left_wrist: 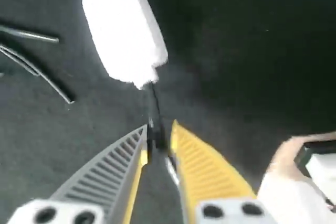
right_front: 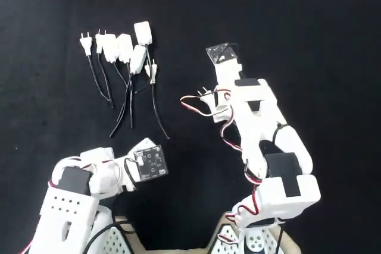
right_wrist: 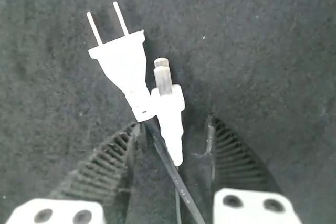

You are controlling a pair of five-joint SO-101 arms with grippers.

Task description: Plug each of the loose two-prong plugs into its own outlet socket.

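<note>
Black table (right_front: 321, 40) beneath loose white corded plugs (right_front: 125, 49)

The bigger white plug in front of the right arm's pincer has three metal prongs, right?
No, two prongs, not three. The right wrist view shows the bigger white plug in front of the right pincer with two metal prongs.

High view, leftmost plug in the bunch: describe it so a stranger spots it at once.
On the black table, a bunch of white plugs and sockets with black cords lies ahead of the left arm. The plug is the outermost on the left, prongs pointing away from the arms. Unlike its crowded neighbours, its slim body lies slightly apart.
</note>
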